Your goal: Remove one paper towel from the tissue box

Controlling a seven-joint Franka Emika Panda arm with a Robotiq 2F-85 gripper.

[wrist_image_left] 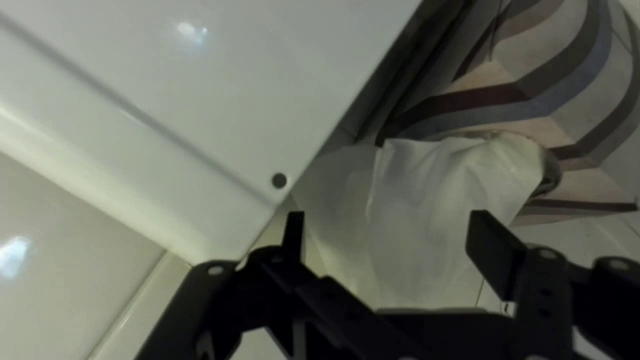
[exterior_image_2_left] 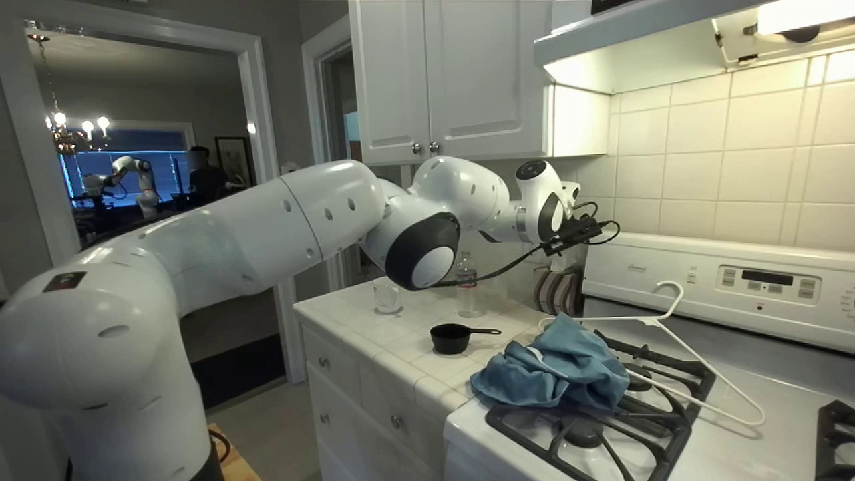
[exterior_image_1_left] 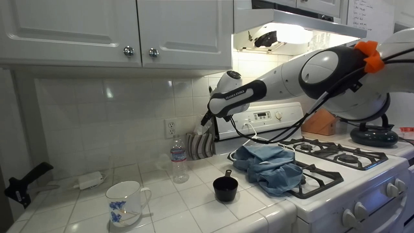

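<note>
The tissue box (exterior_image_1_left: 200,147) has wavy grey, brown and white stripes and stands against the tiled back wall beside the stove. It is partly hidden in an exterior view (exterior_image_2_left: 558,290) and fills the upper right of the wrist view (wrist_image_left: 565,105). A white paper towel (wrist_image_left: 425,210) sticks out of its opening and also shows above the box in an exterior view (exterior_image_1_left: 202,128). My gripper (wrist_image_left: 387,225) is open, with the towel spread between its two fingers. In an exterior view the gripper (exterior_image_1_left: 205,118) is at the towel, just above the box.
The stove's back panel (wrist_image_left: 225,110) is close beside the gripper. A water bottle (exterior_image_1_left: 179,161) stands in front of the box. A black measuring cup (exterior_image_1_left: 225,187), a flowered mug (exterior_image_1_left: 125,204), a blue cloth (exterior_image_1_left: 268,168) and a white hanger (exterior_image_2_left: 708,374) lie nearer the front.
</note>
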